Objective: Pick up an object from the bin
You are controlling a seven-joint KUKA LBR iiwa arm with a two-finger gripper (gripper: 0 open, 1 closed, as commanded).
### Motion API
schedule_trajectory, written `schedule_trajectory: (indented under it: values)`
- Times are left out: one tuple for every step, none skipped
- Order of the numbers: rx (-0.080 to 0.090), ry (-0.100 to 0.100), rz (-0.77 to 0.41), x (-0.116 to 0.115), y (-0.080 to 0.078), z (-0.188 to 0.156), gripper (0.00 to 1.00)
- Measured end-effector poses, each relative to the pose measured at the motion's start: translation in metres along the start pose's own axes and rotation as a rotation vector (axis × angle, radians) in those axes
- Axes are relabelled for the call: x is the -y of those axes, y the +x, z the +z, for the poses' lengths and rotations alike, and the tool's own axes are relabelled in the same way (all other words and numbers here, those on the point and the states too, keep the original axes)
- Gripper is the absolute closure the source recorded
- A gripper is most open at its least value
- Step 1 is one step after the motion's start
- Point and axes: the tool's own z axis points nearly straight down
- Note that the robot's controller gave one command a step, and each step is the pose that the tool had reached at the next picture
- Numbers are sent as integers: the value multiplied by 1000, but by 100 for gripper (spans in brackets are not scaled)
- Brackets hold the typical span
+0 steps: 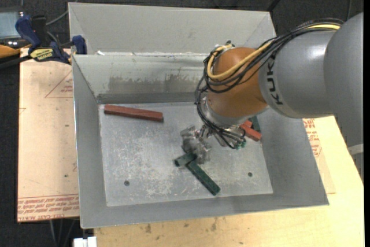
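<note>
Stick [203, 179], dark green, lies at lower middle of the bin [133, 165], long axis running down-right; end effector [193, 144] hangs just above its upper-left end, spread or pressed together I cannot tell.

Red piece [252, 133] (half under arm [300, 75])

A dark green flat bar [205, 179] lies on the floor of the bin [144, 182] near its middle, slanting from far left to near right, with a short dark green piece across its far end. A longer reddish-brown bar [133, 113] lies flat and almost level at the far left, well apart from it. A small red piece [253, 134] shows at the right, partly hidden.
</note>
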Motion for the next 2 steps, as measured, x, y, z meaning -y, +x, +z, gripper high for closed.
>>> schedule_trajectory:
  values:
    - [11, 4, 5, -10, -27, -99, 100]
    - [10, 6, -28, 13, -33, -172, 100]
